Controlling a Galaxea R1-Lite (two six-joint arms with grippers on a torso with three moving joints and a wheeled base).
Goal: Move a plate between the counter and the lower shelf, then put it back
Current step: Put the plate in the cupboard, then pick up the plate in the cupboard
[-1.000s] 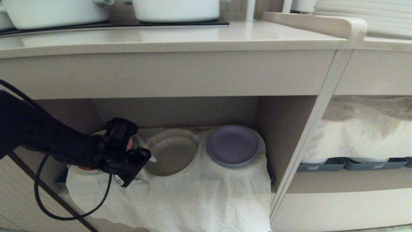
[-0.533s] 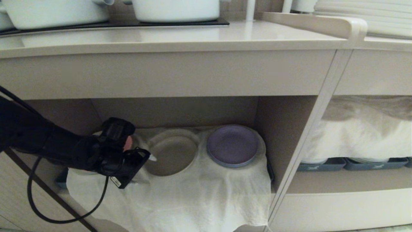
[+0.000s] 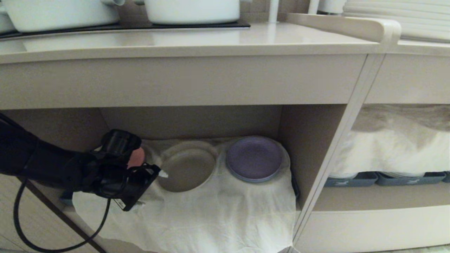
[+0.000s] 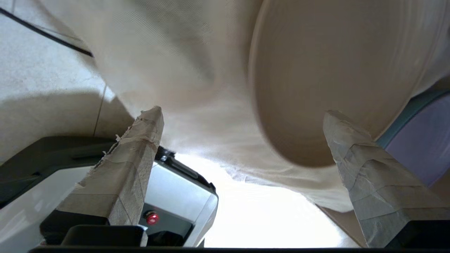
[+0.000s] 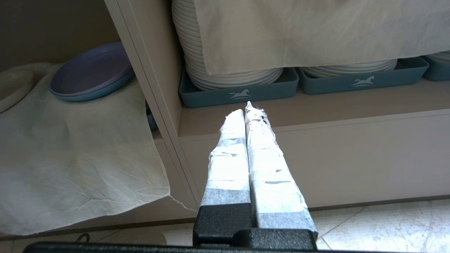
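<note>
The cream-beige plate (image 3: 188, 168) lies flat on the white cloth (image 3: 211, 218) in the lower shelf (image 3: 193, 123), below the counter (image 3: 175, 42). My left gripper (image 3: 154, 173) hangs low at the plate's left rim, open. In the left wrist view its taped fingers (image 4: 140, 147) stand wide apart, and the gripper (image 4: 244, 114) has only cloth between them. The plate (image 4: 327, 70) is just ahead, with one fingertip close beside its rim. My right gripper (image 5: 245, 109) is shut and empty, parked low before the neighbouring niche, out of the head view.
A purple plate (image 3: 254, 158) sits right of the cream one. A pink plate (image 3: 136, 157) peeks out behind my left wrist. White pots (image 3: 191, 10) stand on the counter. The right niche holds white plate stacks (image 5: 228, 70) in blue-grey trays (image 3: 351, 179) under a cloth.
My left gripper has drawn back to the left, away from the plate, with its fingers spreading wider. The plate stays on the cloth.
</note>
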